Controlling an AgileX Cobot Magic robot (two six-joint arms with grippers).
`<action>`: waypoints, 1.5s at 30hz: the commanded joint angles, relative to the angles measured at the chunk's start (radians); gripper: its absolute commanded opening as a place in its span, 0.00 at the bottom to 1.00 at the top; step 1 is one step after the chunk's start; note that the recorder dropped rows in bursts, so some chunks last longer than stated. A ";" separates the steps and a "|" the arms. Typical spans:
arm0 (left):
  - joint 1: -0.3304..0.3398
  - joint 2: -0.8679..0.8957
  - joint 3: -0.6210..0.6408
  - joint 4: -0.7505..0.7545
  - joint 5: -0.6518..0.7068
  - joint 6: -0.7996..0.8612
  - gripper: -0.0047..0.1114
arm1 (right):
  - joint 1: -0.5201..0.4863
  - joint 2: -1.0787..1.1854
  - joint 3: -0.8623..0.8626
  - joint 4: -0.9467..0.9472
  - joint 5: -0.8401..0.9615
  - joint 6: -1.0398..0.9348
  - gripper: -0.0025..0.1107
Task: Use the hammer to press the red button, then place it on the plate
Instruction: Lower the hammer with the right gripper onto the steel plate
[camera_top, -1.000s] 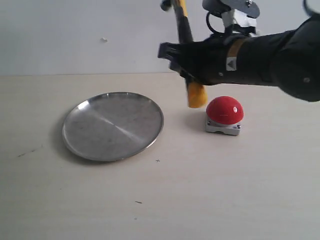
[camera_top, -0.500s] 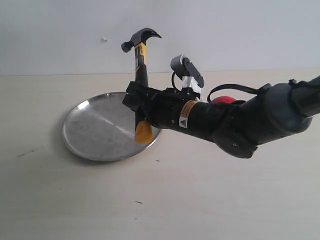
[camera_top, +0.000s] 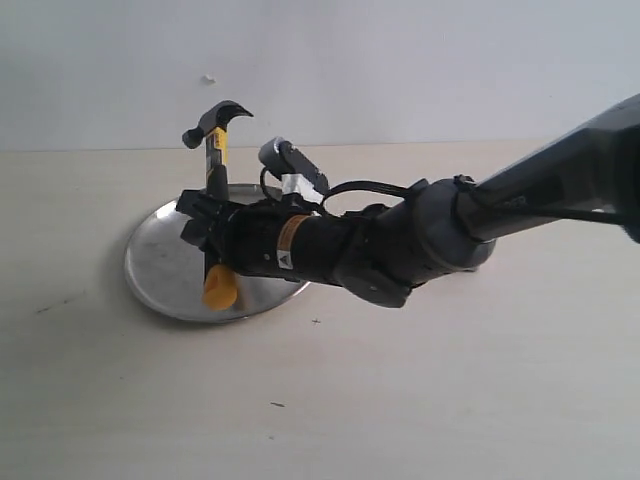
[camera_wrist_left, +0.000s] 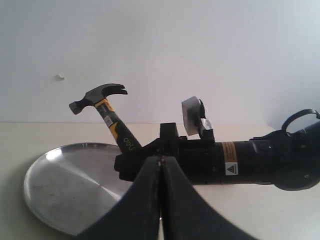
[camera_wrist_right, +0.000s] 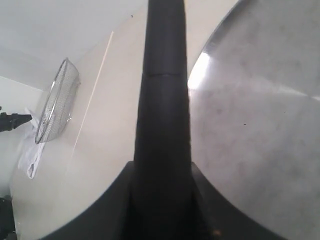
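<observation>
My right gripper is shut on the hammer, gripping the black handle mid-length. The hammer stands nearly upright, dark head up. Its yellow end hangs just over the near part of the metal plate; I cannot tell whether it touches. The right arm reaches across from the right and hides the red button. In the left wrist view my left gripper is shut with nothing in it, and faces the hammer and the plate from a distance.
The pale wooden table runs back to a white wall. In the right wrist view a wire mesh basket lies beyond the plate, near the table's edge. The right arm lies low across the table's middle.
The right arm has swung left and down with the hammer, from beside the red button to over the plate. The button, seen a second ago, is now covered by the arm.
</observation>
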 joint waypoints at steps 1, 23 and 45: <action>0.000 -0.006 0.004 -0.004 0.000 0.004 0.04 | 0.008 0.028 -0.087 -0.010 -0.010 0.027 0.02; 0.000 -0.006 0.004 -0.004 0.006 0.004 0.04 | 0.008 0.174 -0.277 -0.142 0.195 0.163 0.02; 0.000 -0.006 0.004 -0.004 0.006 0.004 0.04 | 0.006 0.175 -0.277 -0.148 0.242 0.163 0.38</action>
